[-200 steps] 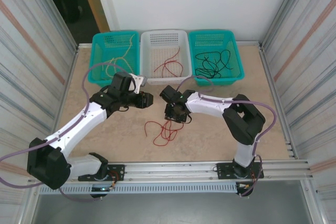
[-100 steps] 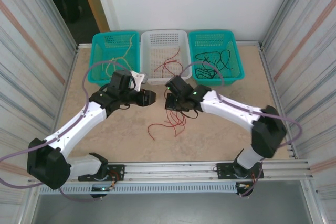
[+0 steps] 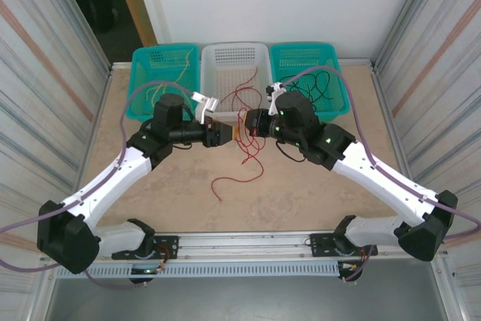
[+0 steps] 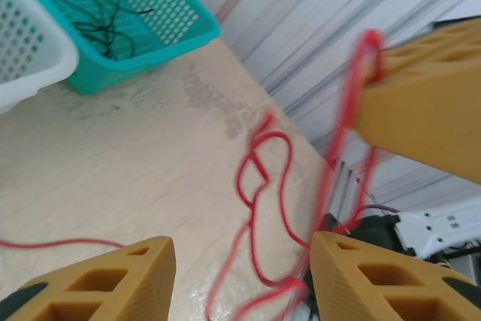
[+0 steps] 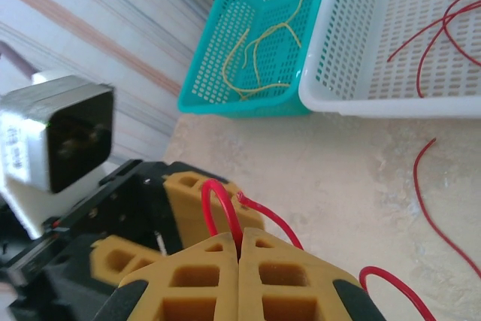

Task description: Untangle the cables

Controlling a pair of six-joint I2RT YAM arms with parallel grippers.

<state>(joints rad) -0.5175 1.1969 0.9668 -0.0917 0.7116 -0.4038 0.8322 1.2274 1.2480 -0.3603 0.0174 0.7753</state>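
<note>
Pinching the red cable (image 4: 340,125) between fully closed fingers, the right gripper (image 5: 239,246) had a short loop standing up from its tips. It hung above the table (image 3: 316,186), just in front of the white basket (image 3: 225,62). The left gripper (image 4: 242,261) faced it tip to tip, a little toward the basket's left front. It was about half spread and held nothing. Strands of the same cable ran down through the gap between its fingers, and I saw neither pad touching them. From the pinch the cable fell in tangled loops to the table further in front of the basket, with one tail trailing off to the near left.

I judged the step to be a two-handed pull: take a second hold beside the first, then draw the two apart. To do it well I would have closed the left fingers on one strand only, close to the right tips. The left wrist view showed several strands crossing in that gap, and grabbing two would likely tighten the knot. Blur there kept me from telling the strands apart. After that, a slow sideways pull along the basket's front.

More red cables (image 3: 244,94) lay inside the white basket. Yellow cables (image 5: 263,50) were in the teal basket (image 3: 143,73) on its left, and black cables (image 3: 308,89) in the teal basket (image 3: 337,58) on its right.
</note>
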